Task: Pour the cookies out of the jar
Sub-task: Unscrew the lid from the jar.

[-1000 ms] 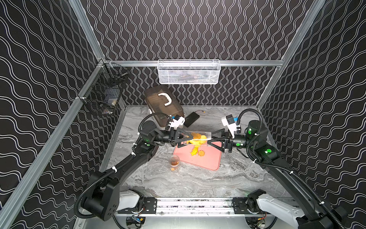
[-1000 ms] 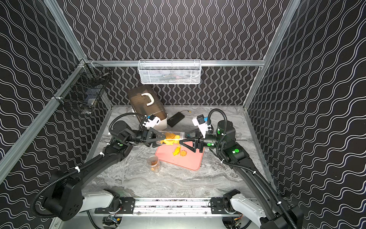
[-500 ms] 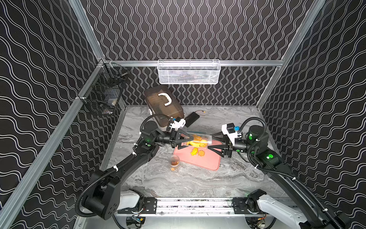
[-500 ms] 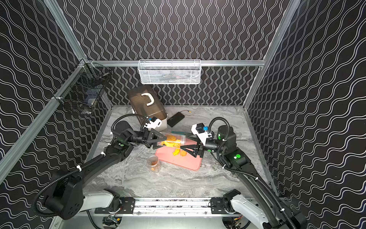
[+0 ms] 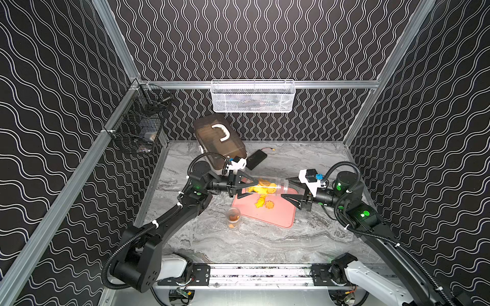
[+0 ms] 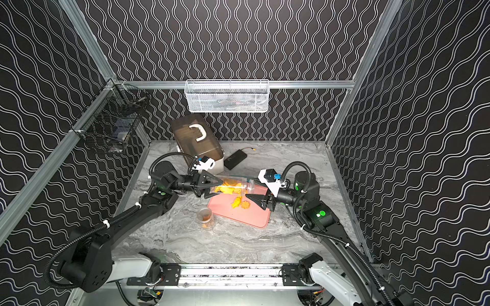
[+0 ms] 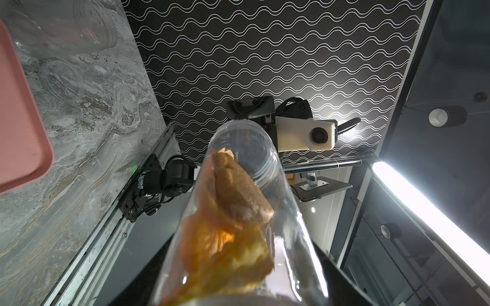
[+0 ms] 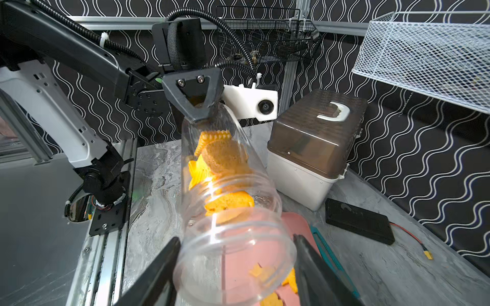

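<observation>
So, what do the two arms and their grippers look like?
The left arm and the right arm are black with white base segments, green indicator lights and ribbed black cables fixed by white ties. The left gripper and right gripper have black triangular fingers; each wrist carries a white camera housing.

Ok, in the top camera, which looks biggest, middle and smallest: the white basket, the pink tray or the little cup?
In a top view:
1. white basket
2. pink tray, though it is partly covered
3. little cup, by far the smallest
</observation>
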